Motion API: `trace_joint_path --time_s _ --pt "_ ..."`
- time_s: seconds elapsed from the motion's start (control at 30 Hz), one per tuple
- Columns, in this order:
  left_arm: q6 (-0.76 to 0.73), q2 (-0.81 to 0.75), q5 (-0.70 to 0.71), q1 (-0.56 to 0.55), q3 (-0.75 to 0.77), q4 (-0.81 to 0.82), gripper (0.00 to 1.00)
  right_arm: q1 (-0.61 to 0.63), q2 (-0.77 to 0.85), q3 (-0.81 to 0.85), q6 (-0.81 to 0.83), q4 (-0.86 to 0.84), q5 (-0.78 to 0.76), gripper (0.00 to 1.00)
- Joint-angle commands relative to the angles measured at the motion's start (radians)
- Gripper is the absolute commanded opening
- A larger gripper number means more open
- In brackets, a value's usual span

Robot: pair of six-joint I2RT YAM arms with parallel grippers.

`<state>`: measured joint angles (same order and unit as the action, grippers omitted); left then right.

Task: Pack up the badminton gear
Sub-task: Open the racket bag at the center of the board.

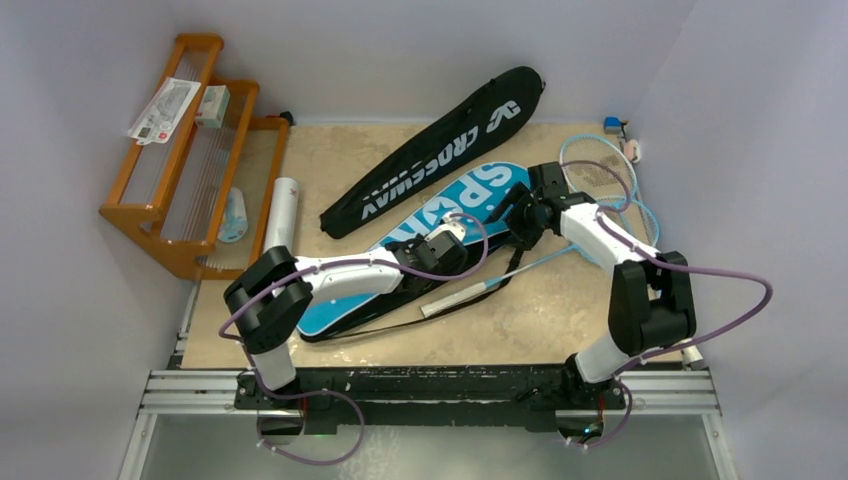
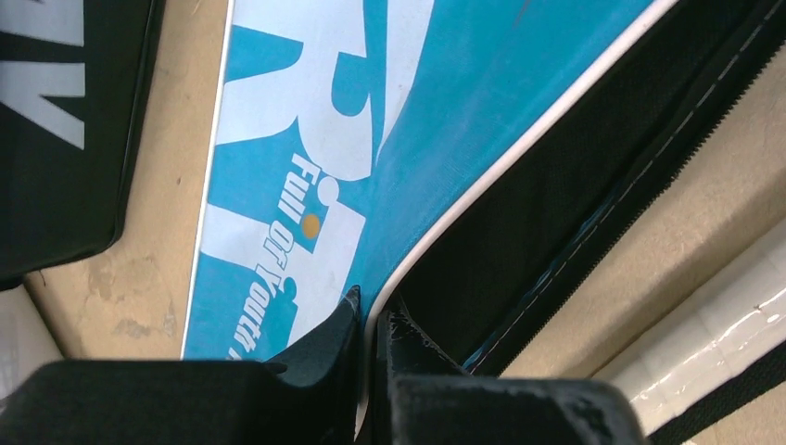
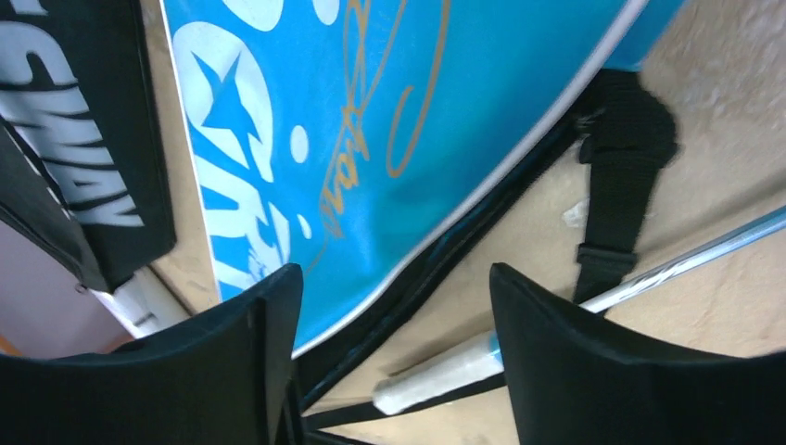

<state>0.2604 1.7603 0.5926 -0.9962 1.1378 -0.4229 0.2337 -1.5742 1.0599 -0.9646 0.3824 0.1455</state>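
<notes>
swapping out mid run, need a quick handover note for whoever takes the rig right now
Left gripper: shut on the white-piped edge of the blue SPORT cover.
Right gripper: open, holding nothing, hovering over that cover's edge.
Light-blue racket: on the table, right of the blue cover, outside it.
Black CROSSWAY cover: flat behind the blue one; contents cannot be told.
White tube: far left of the table.
Done: nothing visibly packed.
Left: racket into the blue cover, then the rest.
</notes>
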Motion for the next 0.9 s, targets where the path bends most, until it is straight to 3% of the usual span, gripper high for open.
trace_joint_path --time_s 0.0,0.27,0.5,0.87 --pt "0.039 -0.093 0.006 0.005 0.038 -0.038 0.0 -0.013 0.08 0.034 0.112 -0.028 0.019 0.8" --pt "0.079 -0.083 -0.195 0.066 0.086 -0.004 0.0 -0.063 0.203 -0.036 0.04 0.138 -0.225 0.7" --pt "0.103 -0.087 -0.284 0.115 0.074 0.023 0.0 -0.253 0.247 -0.199 0.048 0.128 -0.169 0.63" --pt "0.111 -0.08 -0.36 0.117 0.053 0.061 0.0 -0.283 0.162 -0.291 -0.054 0.005 -0.222 0.59"
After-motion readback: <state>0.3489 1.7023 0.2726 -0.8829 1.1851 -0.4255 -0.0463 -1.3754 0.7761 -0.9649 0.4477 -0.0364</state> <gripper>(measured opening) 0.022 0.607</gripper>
